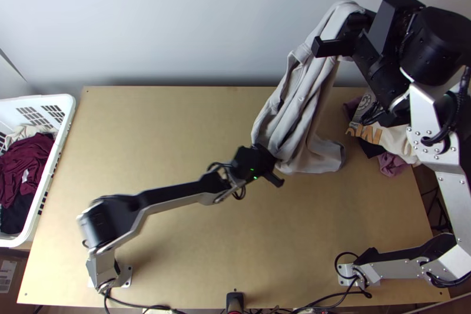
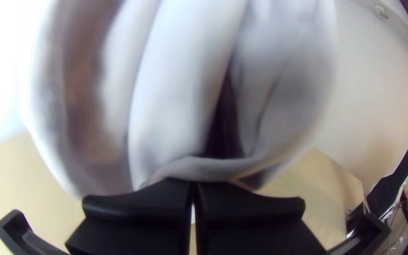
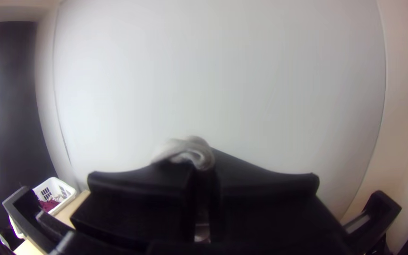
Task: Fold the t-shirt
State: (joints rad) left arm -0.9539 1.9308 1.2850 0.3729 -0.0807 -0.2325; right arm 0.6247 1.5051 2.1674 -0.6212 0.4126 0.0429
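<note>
T-shirt (image 1: 301,99), pale grey, hangs bunched in long folds above the far right part of the bench (image 1: 159,149), its lower end seeming to rest there. The right pincer (image 3: 204,175) is pinched tight on a small bit of cloth at the top; the left pincer (image 2: 193,185) is narrowed on an edge lower down. The knit looks light, limp and not at all fragile, likely to sag wherever unsupported and to slide out of a shallow pinch. Two well-separated edge points, such as the shoulders or hem corners, would probably spread it best; gripping mid-fold would trap extra layers.
</note>
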